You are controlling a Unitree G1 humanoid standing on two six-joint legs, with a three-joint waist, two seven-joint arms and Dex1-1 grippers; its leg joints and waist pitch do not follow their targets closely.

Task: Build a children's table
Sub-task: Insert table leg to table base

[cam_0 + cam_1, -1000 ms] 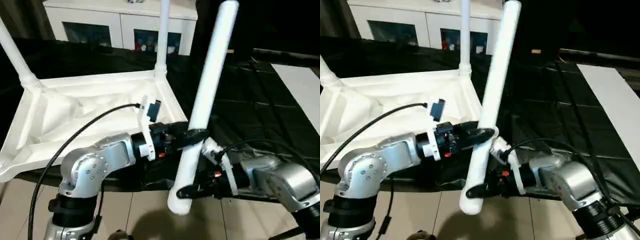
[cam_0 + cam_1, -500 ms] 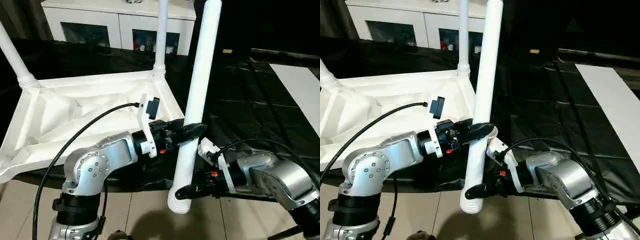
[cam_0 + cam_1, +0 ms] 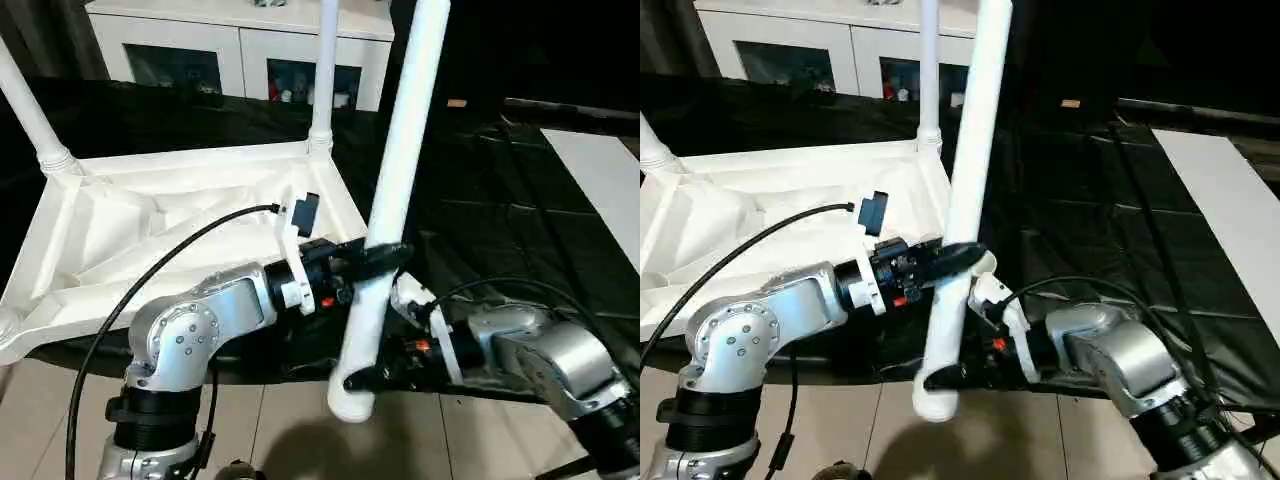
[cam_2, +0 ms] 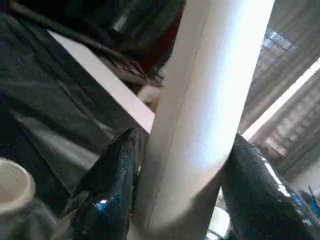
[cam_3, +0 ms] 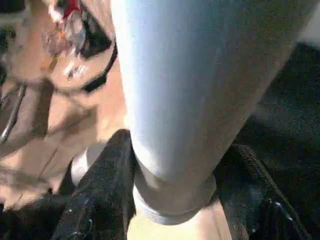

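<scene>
A leg (image 3: pixel 398 190) stands between both grippers' fingers (image 4: pixel 112 185); the tabletop (image 3: pixel 150 225) lies left of them, the cabinet (image 3: pixel 240 45) beyond.

white leg (image 3: pixel 392 215), white tabletop (image 3: pixel 150 225), black fingers (image 4: pixel 107 190), silver forearms (image 3: pixel 200 320), black cloth (image 3: pixel 500 200), white cabinet (image 3: pixel 240 40).

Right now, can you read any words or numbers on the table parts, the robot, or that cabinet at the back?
No readable text: none in these views.
Held leg: plain white, no label.
Tabletop: bare ribbed underside, no marking.
Cabinet: small coloured things behind the dark glass doors, too small to read.
Left arm: a small red spot near its tool, too small to tell.
</scene>
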